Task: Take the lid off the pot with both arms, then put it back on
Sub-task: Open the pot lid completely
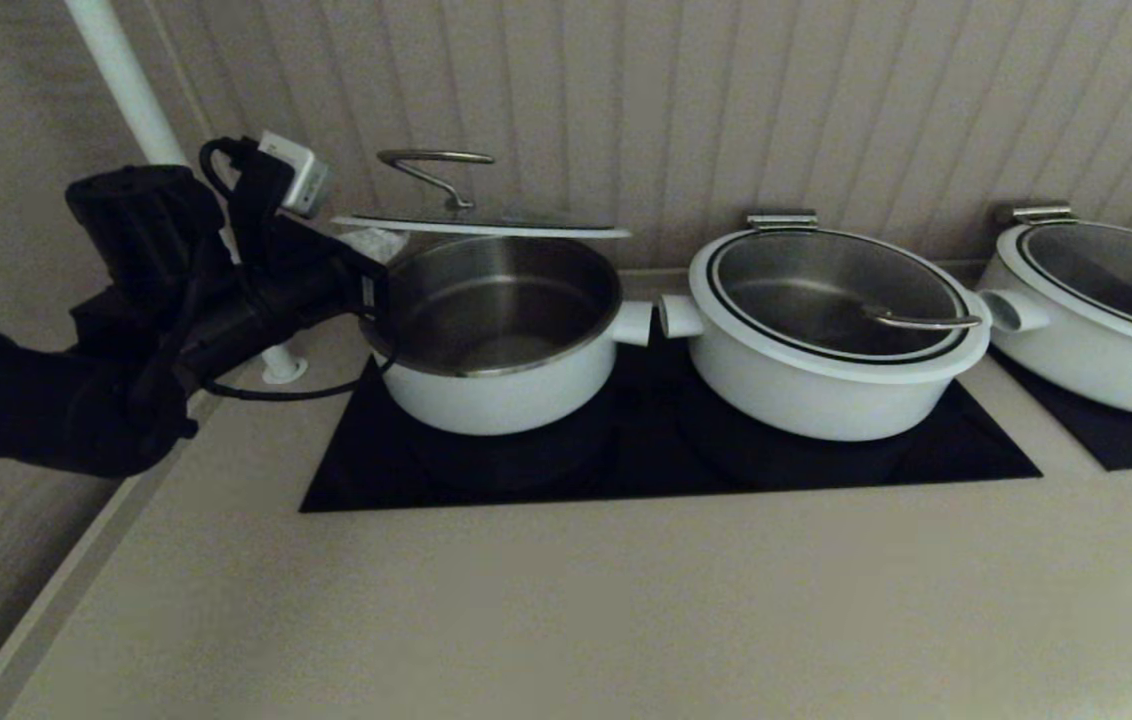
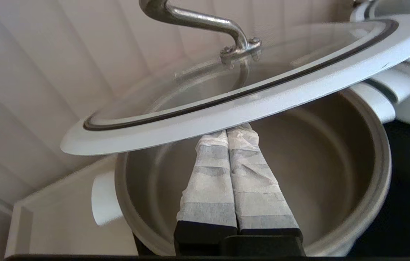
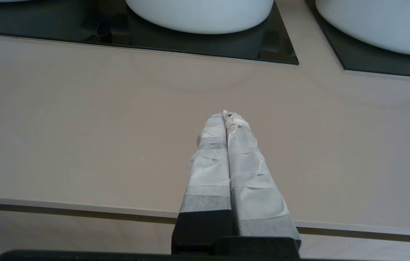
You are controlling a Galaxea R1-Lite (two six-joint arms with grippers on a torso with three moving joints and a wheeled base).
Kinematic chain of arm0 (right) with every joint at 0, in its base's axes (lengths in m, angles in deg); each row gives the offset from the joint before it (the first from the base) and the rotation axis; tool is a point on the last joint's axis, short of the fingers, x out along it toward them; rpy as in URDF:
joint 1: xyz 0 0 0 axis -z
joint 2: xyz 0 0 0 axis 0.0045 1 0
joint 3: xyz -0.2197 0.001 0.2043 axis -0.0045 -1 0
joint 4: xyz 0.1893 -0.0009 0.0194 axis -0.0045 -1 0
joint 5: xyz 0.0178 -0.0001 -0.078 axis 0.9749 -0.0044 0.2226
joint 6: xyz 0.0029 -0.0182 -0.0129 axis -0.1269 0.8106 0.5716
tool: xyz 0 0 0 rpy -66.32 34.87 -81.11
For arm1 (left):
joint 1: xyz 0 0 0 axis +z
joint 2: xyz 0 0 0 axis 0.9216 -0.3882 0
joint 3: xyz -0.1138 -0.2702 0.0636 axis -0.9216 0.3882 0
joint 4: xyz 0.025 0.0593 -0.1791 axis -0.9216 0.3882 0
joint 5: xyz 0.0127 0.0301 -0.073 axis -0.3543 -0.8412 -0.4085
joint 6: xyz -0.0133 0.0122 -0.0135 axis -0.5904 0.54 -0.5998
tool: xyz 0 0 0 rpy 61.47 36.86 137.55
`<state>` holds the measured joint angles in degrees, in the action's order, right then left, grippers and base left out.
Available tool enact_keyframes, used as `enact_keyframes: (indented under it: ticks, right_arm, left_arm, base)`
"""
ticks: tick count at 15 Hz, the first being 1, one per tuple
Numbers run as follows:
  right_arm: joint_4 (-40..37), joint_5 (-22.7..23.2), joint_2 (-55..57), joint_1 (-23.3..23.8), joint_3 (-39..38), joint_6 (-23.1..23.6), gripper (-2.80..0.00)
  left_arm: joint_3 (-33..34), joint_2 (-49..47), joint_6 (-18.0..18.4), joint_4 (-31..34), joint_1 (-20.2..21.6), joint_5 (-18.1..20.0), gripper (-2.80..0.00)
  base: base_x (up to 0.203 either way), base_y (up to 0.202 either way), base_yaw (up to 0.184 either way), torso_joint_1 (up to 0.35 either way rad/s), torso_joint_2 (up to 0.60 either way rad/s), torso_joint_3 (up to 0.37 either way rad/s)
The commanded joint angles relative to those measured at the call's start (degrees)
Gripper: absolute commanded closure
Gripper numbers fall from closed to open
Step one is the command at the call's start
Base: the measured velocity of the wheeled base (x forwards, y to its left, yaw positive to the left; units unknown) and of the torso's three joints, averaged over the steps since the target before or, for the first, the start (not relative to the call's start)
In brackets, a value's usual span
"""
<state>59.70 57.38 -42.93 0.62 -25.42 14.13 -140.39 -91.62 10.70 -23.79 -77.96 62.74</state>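
The lid point(image 1: 482, 225) is being held up clear of the pot point(image 1: 498, 330) on the left gripper point(image 2: 232, 132).

It is being propped from beneath its white rim by pressed-together wrapped fingers point(image 2: 212, 174), gripping nothing, above the pot on the black cooktop point(image 1: 666, 450). The right gripper point(image 3: 226, 117), likewise clenched and empty, is being kept over the counter point(image 3: 82, 127).

head view: dim, soft
wrist views: brighter, even
glare: steel handle point(image 2: 205, 20)
shadows: faint on counter point(image 3: 118, 127)
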Motion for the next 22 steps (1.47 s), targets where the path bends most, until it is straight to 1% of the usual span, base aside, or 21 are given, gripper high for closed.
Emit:
enact_keyframes:
  ticks: [1,5,13,14,16,22]
  right_arm:
    - [0.01,0.06,0.00,0.00,0.00,0.05,0.00]
    - [0.01,0.06,0.00,0.00,0.00,0.05,0.00]
    - [0.01,0.06,0.00,0.00,0.00,0.05,0.00]
    - [0.01,0.06,0.00,0.00,0.00,0.05,0.00]
    - [0.01,0.06,0.00,0.00,0.00,0.05,0.00]
    - [0.01,0.06,0.00,0.00,0.00,0.05,0.00]
  left_arm:
    - [-1.40,-0.20,0.05,-0.34,-0.01,0.06,0.00]
    - [-2.68,-0.20,-0.04,-0.35,-0.01,0.24,0.00]
    - [-7.58,-0.84,-0.04,-0.56,-0.01,0.25,0.00]
    - [-8.66,-1.38,-0.04,-1.57,-0.04,0.25,0.00]
    - [-10.16,-2.97,0.03,-5.88,-0.04,0.31,0.00]
    - [-12.26,-4.35,0.05,-6.59,-0.73,0.50,0.00]
  base:
    - [0.000,0.000,0.000,0.000,0.00,0.000]
    - [0.000,0.000,0.000,0.000,0.00,0.000]
    - [0.000,0.000,0.000,0.000,0.00,0.000]
    - [0.000,0.000,0.000,0.000,0.00,0.000]
    - [0.000,0.000,0.000,0.000,0.00,0.000]
    - [0.000,0.000,0.000,0.000,0.00,0.000]
